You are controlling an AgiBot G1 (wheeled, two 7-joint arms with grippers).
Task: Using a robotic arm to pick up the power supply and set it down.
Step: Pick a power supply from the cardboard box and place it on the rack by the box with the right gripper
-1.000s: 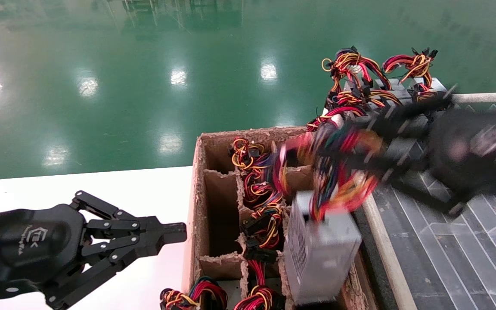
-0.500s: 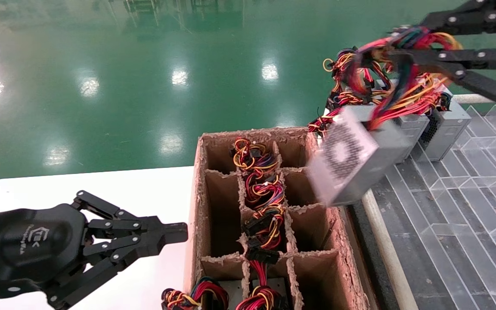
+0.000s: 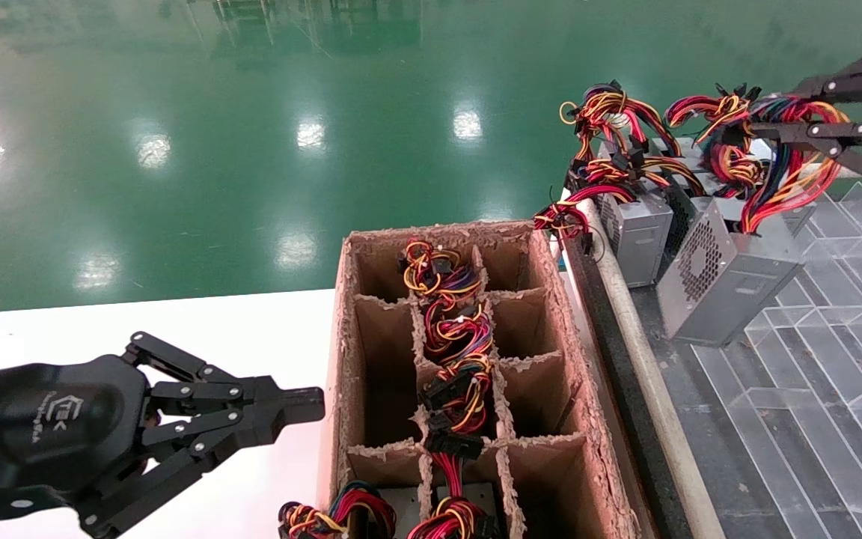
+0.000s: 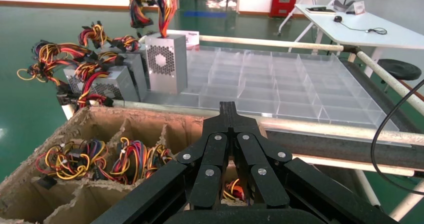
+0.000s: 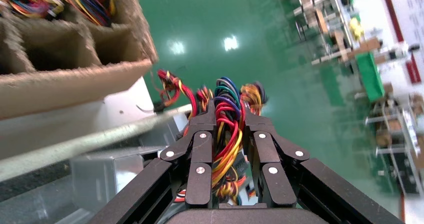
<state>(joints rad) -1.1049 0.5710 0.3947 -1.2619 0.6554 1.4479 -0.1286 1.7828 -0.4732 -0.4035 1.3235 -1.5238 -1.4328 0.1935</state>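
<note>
A glossy green factory floor (image 3: 251, 112) fills the upper part of the head view, mirroring the ceiling lights. Below it, at lower left, lies a white worktop (image 3: 266, 322); at right, a clear plastic grid tray (image 3: 812, 419) with moulded cells, edged by a pale rail. Between them, in the lower middle, stands a rough cardboard box (image 3: 341, 337) with ragged dividers; its middle column holds coiled wire bundles.

The power supply (image 3: 723, 281), a grey sheet-metal box with a perforated round vent, sits tilted at the upper right, low over the tray's far end, just beside two like boxes (image 3: 637, 228). I cannot tell whether its lower edge touches the tray.

The right tool (image 3: 783, 131), black and linked-fingered, enters from the upper right edge, clamped on the supply's loose red, yellow and blue wires. Hanging from wires, the box probably swings; lowering slowly until it rests flat before letting go seems wise.

The left tool (image 3: 311, 404) is parked over the worktop at lower left, fingers together.
</note>
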